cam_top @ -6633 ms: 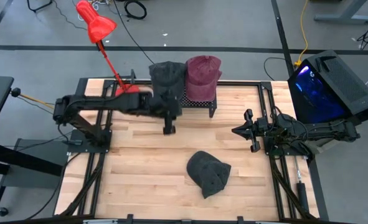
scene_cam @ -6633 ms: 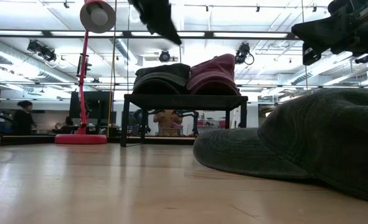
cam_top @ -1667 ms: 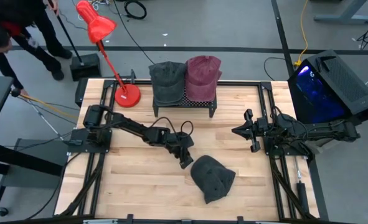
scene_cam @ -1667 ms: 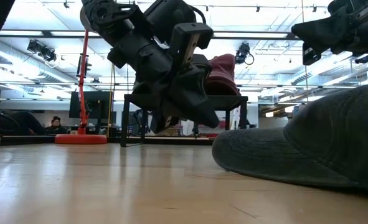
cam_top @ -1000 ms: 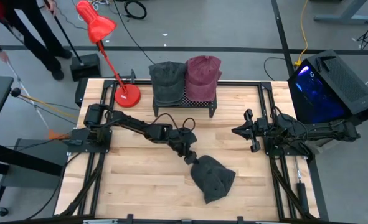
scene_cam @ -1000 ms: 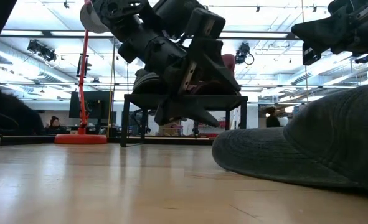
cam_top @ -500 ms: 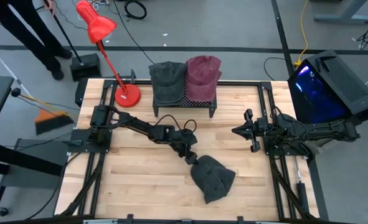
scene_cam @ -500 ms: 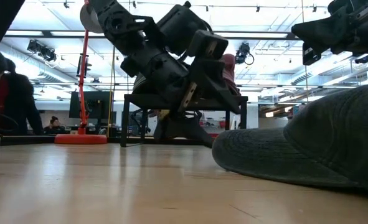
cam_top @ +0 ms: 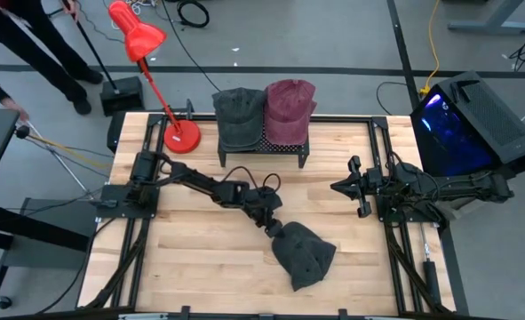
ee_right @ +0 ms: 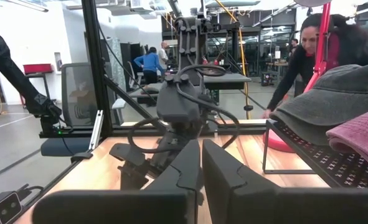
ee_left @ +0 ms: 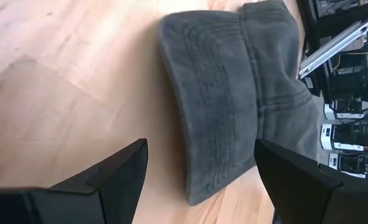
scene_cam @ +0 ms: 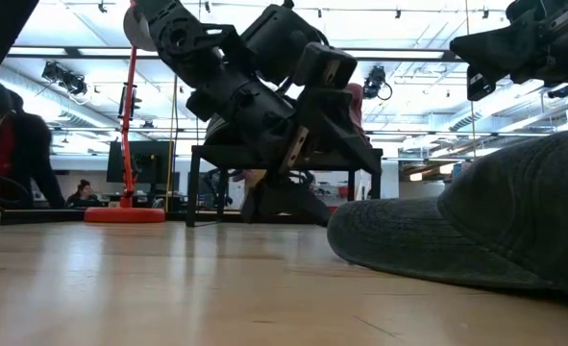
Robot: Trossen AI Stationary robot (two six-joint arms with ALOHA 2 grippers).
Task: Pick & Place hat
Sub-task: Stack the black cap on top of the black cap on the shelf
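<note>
no readable text, no labels, no brand marks, no numbers anywhere except the HP logo on the computer at the right

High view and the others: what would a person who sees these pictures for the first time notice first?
Probably the left gripper, open and low over the wooden table, its fingers either side of the brim of the dark grey cap lying near the table's middle. Next, the red lamp at the far left corner, beside a rack holding a grey hat and a maroon hat. The right gripper waits shut at the right side.

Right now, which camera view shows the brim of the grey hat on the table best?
The left wrist view: the brim fills the frame between the open left gripper's fingers. The high view shows the hat small; the low view only its side.
</note>
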